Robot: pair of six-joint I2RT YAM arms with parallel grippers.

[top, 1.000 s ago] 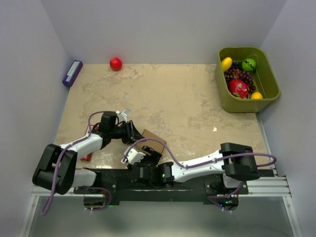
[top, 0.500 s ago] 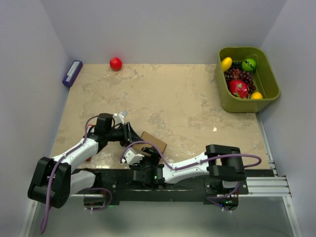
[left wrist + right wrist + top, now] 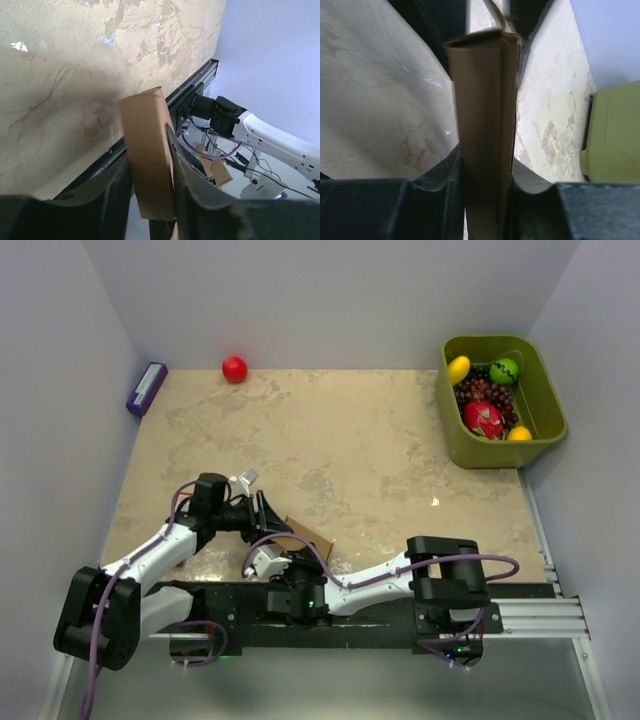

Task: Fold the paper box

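At the near edge of the desk (image 3: 350,430), we find the paper box (image 3: 312,537) caught between both arms: the left jaws clamp its brown panels from one side, and the right jaws grasp it from the other.

Tan mottled surface (image 3: 380,440), walled on three sides.
- Near edge, left of centre: brown paper box (image 3: 310,534), with left hand (image 3: 272,520) at its left end and right hand (image 3: 292,552) at its near side, both close against it; the grip itself is hidden from above.
- Far edge: red ball (image 3: 234,368).
- Far left corner: purple-blue rectangular box (image 3: 146,388), against the wall.
- Far right: olive-green bin (image 3: 500,453) holding a lemon (image 3: 458,368), a green fruit (image 3: 504,370), dark grapes (image 3: 485,392), a red fruit (image 3: 483,418) and an orange (image 3: 519,433).
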